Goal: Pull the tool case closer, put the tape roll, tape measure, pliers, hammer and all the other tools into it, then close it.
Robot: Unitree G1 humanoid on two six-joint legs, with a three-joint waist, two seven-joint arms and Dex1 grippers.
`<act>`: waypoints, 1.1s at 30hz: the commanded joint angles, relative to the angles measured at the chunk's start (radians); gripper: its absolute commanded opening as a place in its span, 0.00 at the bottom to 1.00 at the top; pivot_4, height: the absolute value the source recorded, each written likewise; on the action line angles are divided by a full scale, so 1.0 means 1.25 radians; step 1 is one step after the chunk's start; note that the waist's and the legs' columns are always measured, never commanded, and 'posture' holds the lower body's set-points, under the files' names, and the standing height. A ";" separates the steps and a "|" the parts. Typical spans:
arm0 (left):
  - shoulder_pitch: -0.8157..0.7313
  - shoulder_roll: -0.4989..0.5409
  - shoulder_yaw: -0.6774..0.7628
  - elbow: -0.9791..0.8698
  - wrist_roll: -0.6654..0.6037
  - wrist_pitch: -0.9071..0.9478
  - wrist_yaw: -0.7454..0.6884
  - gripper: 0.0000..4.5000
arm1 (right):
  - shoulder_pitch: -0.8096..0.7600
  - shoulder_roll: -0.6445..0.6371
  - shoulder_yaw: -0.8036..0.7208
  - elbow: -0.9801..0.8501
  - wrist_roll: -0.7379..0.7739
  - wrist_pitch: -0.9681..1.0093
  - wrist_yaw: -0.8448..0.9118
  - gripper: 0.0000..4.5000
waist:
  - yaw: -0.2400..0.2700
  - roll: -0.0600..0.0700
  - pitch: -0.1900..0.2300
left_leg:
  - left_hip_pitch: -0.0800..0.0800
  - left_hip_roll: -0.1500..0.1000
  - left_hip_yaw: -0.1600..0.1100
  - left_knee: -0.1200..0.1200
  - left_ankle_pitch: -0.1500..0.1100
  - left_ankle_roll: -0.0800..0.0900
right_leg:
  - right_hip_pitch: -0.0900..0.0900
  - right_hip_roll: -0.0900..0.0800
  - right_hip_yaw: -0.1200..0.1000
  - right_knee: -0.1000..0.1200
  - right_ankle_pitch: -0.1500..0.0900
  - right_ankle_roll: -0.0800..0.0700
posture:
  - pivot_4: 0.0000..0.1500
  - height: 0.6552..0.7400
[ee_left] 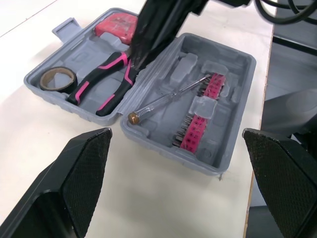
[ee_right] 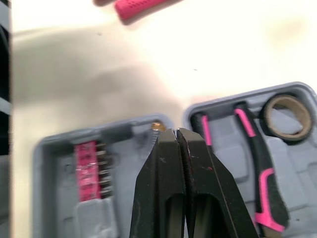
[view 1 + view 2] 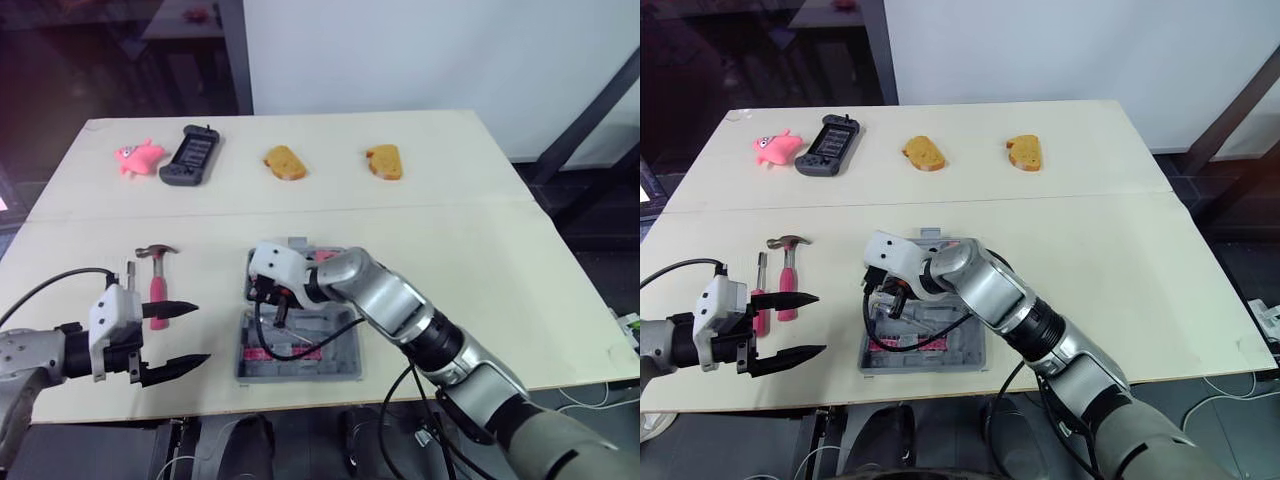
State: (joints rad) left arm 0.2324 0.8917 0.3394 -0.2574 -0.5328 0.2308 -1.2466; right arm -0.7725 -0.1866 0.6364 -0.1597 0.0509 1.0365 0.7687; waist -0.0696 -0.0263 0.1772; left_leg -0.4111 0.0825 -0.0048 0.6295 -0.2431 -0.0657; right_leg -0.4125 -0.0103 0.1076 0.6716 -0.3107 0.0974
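An open grey tool case [image 3: 345, 362] lies at lower centre of the head view. It holds a tape roll [image 1: 58, 78], pink-handled pliers [image 1: 101, 84] and a red tape measure [image 1: 116, 24]. The right gripper [image 2: 177, 135] hangs over it, fingers clenched together on nothing visible. The hammer [image 3: 157, 275] lies on the table [image 3: 500, 250] left of the case. At lower left, the left gripper [image 3: 202, 332] is spread wide and empty.

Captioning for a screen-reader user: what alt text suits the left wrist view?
An open grey tool case holds a tape roll, pliers, a red tape measure, a screwdriver and pink bit strips. The right gripper reaches into it, jaws shut; the left gripper frames it with open jaws.
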 commanded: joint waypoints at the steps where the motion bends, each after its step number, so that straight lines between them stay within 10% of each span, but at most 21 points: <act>1: 0.006 0.006 0.017 -0.019 -0.008 -0.001 -0.003 1.00 | 0.036 -0.019 0.024 -0.059 0.002 0.015 -0.019 0.20 | 0.000 0.000 0.000 | 0.000 0.000 0.000 0.000 0.000 0.000 | 0.000 0.000 0.000 0.000 0.000 0.000 | 1.00 1.00; 5: 0.010 0.007 0.018 -0.021 -0.008 0.000 -0.003 1.00 | 0.051 -0.012 0.012 -0.067 0.019 0.048 -0.036 0.65 | -0.002 0.000 0.000 | 0.000 0.000 0.000 0.000 0.000 0.000 | 0.000 0.000 0.000 0.000 -0.001 -0.002 | 1.00 1.00; 26: 0.003 0.009 0.015 -0.022 -0.009 0.007 -0.001 1.00 | 0.099 -0.014 0.058 0.011 0.006 0.012 -0.106 0.65 | -0.001 0.000 0.000 | 0.000 0.000 0.000 0.000 0.000 0.000 | 0.000 0.000 0.000 0.000 0.000 0.000 | 1.00 1.00; 33: 0.005 0.008 0.017 -0.025 -0.010 0.009 0.000 1.00 | 0.088 -0.011 0.052 -0.004 0.011 0.013 -0.108 0.04 | -0.001 0.000 0.000 | 0.000 0.000 0.000 0.000 0.000 0.000 | 0.000 0.000 0.000 0.000 0.000 0.000 | 1.00 1.00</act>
State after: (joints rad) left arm 0.2381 0.8917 0.3394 -0.2596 -0.5330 0.2473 -1.2437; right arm -0.6468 -0.2131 0.7086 -0.1317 0.0616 1.0629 0.6347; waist -0.0706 -0.0264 0.1771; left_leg -0.4111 0.0826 -0.0047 0.6295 -0.2431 -0.0656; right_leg -0.4128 -0.0101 0.1078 0.6716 -0.3109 0.0970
